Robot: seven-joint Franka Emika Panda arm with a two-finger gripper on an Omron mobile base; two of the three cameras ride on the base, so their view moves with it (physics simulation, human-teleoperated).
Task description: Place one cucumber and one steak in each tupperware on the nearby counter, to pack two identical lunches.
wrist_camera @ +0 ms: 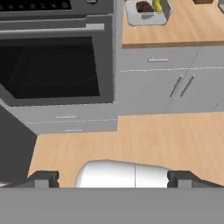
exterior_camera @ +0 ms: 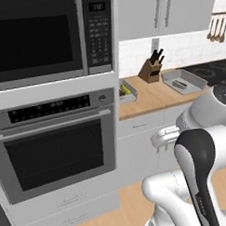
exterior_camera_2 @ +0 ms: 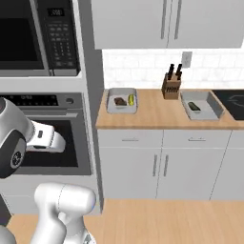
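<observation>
From the left base view I see the wooden tabletop (exterior_camera: 154,100) running to the right of the built-in oven (exterior_camera: 56,150) and microwave (exterior_camera: 37,36); the left tupperware (exterior_camera: 127,93) sits at its near-left end beside the oven column, a yellow-green cucumber (exterior_camera: 125,89) showing inside, while the right tupperware (exterior_camera: 184,81) lies further right, near the black stovetop (exterior_camera: 213,71), with a dark green cucumber (exterior_camera: 180,84) in it. A knife block (exterior_camera: 151,69) stands between the two trays, against the tiled wall. From the right base view, the left tupperware (exterior_camera_2: 121,101) holds a dark brown-red steak (exterior_camera_2: 120,101) and the yellow-green cucumber (exterior_camera_2: 131,100) side by side; the right tupperware (exterior_camera_2: 202,106) holds the dark green cucumber (exterior_camera_2: 193,106), and the knife block (exterior_camera_2: 171,85) stands between them at the back. In the hand view, I look down over the wooden floor (wrist_camera: 131,140) toward the oven (wrist_camera: 52,65) and the grey cabinet fronts (wrist_camera: 175,83); the tool (wrist_camera: 113,179) hangs well short of the tabletop (wrist_camera: 183,24), its two tips wide apart and holding nothing, with the left tupperware (wrist_camera: 146,18), steak (wrist_camera: 142,7) and cucumber (wrist_camera: 157,5) at the far top edge.
</observation>
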